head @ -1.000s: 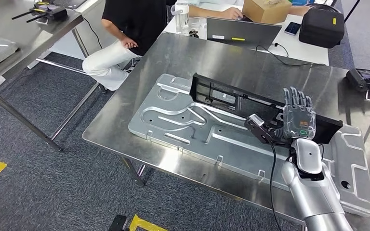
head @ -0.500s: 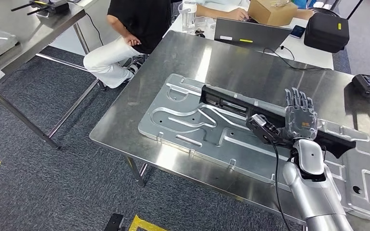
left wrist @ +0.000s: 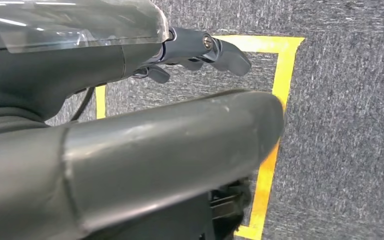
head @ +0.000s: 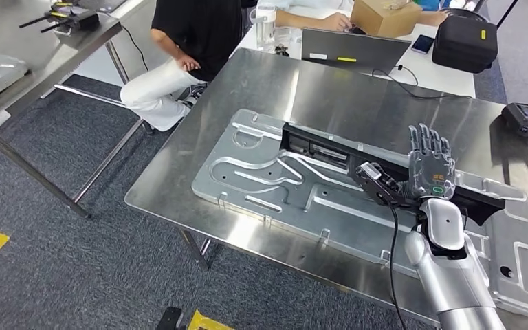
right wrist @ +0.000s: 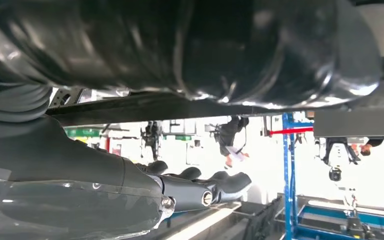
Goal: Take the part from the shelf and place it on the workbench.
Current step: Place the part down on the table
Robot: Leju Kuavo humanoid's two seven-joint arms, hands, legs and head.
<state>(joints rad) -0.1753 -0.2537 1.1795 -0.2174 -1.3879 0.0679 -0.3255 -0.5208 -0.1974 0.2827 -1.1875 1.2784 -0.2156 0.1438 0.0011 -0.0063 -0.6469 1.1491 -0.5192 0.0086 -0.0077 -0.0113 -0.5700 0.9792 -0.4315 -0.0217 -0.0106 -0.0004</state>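
Observation:
A long black part (head: 330,148) lies across the stamped grey metal plate (head: 247,175) on the steel workbench (head: 316,89). My right hand (head: 432,168) stands over the part's right half with its fingers straight up and spread, gripping nothing. In the right wrist view the right hand's fingers (right wrist: 215,187) are stretched out, and the black part (right wrist: 180,107) runs close along the thumb. My left hand (left wrist: 200,50) hangs low over grey carpet, fingers loosely bent and holding nothing.
A person (head: 192,34) sits at the workbench's far left corner. Behind it are a laptop (head: 347,45), a cardboard box (head: 385,12) and a black bag (head: 464,38). A black device (head: 526,117) lies at the right edge. Another steel table (head: 27,48) stands to the left.
The whole black part has tipped lower over the plate. My right hand stays upright beside it. The camera has shifted slightly.

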